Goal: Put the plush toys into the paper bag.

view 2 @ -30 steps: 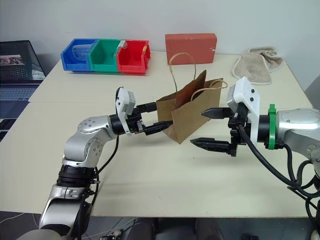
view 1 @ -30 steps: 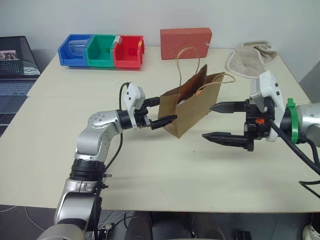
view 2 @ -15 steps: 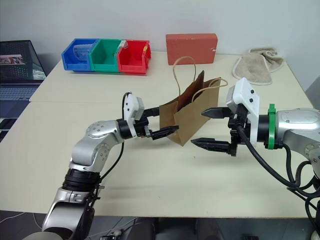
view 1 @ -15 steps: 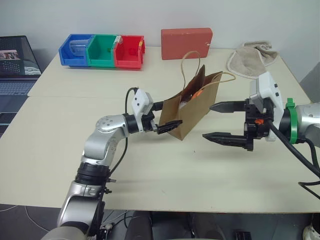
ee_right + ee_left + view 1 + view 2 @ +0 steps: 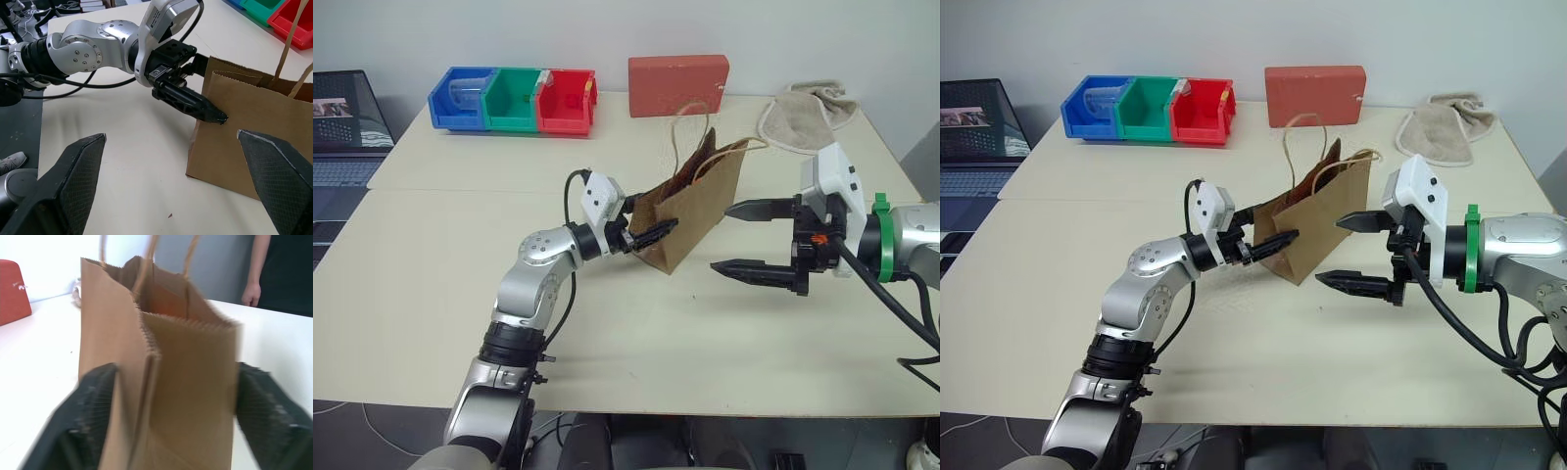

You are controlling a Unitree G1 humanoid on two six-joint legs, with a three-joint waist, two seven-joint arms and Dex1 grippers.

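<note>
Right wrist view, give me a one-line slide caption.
Left gripper closing its jaws on the narrow end of the paper bag, seen between the right gripper's open jaws.

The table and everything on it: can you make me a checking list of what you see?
Surface: cream table, two tops pushed together.
Job's things: paper bag standing upright, top open; something orange shows inside, the toys cannot be made out.
Clutter: blue, green and red bins, red box, beige towel, all along the far edge.
Grippers: left gripper has a finger on each side of the bag's end; right gripper open, beside the bag, holding nothing.
Cables: black cable looping at the left wrist, black cables along the right arm.
Surroundings: laptop at far left; a person stands past the table.
</note>
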